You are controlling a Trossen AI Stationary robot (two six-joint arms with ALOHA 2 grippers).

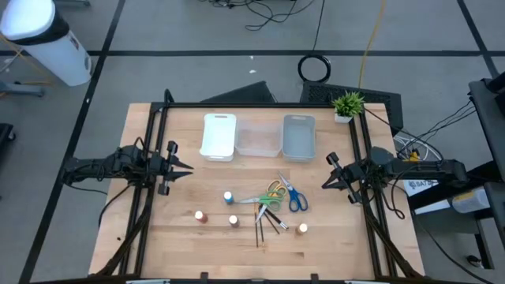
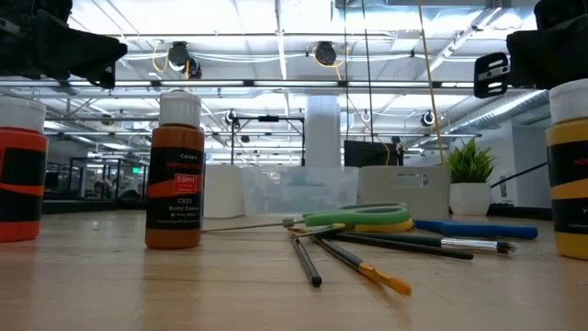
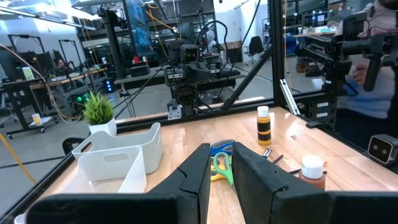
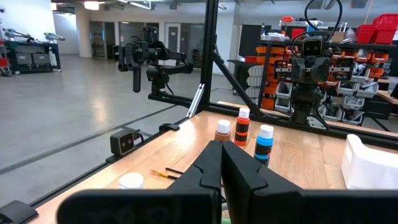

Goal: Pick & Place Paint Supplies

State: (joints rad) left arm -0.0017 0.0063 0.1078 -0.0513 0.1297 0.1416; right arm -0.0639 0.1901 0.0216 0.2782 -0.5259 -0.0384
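Both arms hung at the desk [image 1: 158,237] edges, left gripper [image 1: 186,168] jaws slightly parted, right gripper [image 1: 325,181] jaws closed on nothing, so grabbing those overlapping brushes [image 1: 268,221] could've easily dragged the scissors [image 1: 272,193] along.

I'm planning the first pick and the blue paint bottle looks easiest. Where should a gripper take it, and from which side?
Probably around the body just under the pale cap of the blue paint bottle, coming straight down. It stands upright but close to the tip of the scissors beside it, so fingers have little room on that side. The left gripper, slightly open, waits nearest.
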